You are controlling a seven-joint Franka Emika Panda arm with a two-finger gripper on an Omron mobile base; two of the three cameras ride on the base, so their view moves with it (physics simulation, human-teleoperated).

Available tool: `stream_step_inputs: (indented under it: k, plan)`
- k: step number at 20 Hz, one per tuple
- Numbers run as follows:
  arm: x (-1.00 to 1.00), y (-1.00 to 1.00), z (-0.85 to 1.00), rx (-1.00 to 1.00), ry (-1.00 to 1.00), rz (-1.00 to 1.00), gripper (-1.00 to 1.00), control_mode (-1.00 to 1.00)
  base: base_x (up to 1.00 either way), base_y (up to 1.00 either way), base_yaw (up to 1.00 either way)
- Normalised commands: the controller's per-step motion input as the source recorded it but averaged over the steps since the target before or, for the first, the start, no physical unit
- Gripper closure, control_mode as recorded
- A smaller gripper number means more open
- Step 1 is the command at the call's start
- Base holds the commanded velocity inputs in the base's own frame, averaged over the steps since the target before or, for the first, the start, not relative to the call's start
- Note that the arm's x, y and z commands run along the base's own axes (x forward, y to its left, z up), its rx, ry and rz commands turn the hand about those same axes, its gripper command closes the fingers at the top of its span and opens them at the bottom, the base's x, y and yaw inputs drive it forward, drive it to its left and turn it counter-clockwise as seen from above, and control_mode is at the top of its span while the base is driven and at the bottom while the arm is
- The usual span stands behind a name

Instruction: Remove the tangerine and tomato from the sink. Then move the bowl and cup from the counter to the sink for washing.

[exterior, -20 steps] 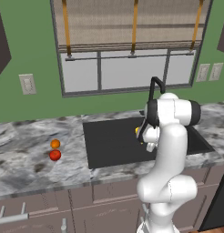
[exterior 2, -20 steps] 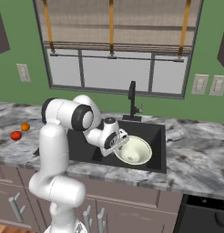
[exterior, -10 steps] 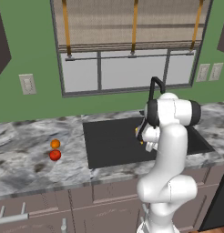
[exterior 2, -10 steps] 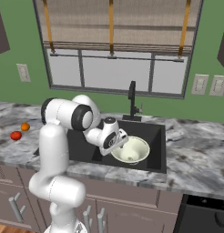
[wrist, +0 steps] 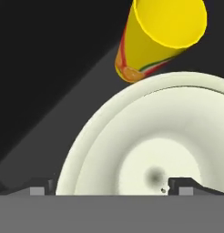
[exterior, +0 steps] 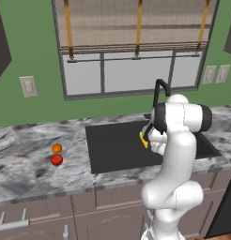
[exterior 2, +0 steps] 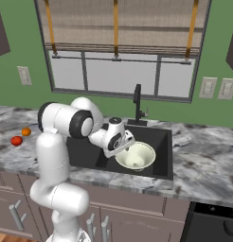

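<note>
cup (wrist: pixel 161 38): from our gripper (wrist: pixel 111 185), jaws spread wide and holding nothing, it lies toward the upper right of the hand view, past the bowl's (wrist: pixel 150 150) far rim. its mouth faces us and its base points to the lower left. both sit in the sink (exterior 2: pixel 158 137); we judge the next move is to close on the bowl.

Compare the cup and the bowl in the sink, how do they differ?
The cup is bright yellow with a red mark; the bowl is pale cream. The cup is narrow and tapering; the bowl is wide and shallow. Both sit inside the black sink, side by side.
</note>
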Motion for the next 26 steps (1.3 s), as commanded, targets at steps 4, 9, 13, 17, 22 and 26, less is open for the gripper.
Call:
stream_step_inputs:
  k: [4, 9, 13, 17, 22, 26]
  plan:
    - [-0.23, 0.0, 0.32, 0.0, 0.0, -0.15, -1.0, -1.0, 0.0, 0.0, 0.0]
    - [-0.22, 0.01, 0.4, 0.0, 0.0, -0.2, -1.0, -1.0, 0.0, 0.0, 0.0]
    - [-0.22, 0.01, 0.45, 0.02, 0.0, -0.21, -1.0, -1.0, 0.0, 0.0, 0.0]
    - [-0.26, 0.01, 0.48, 0.04, 0.0, -0.18, -1.0, -1.0, 0.0, 0.0, 0.0]
    - [-0.31, 0.0, 0.47, 0.08, 0.0, -0.15, -1.0, -1.0, 0.0, 0.0, 0.0]
    - [-0.36, 0.01, 0.46, 0.12, 0.0, -0.13, -1.0, -1.0, 0.0, 0.0, 0.0]
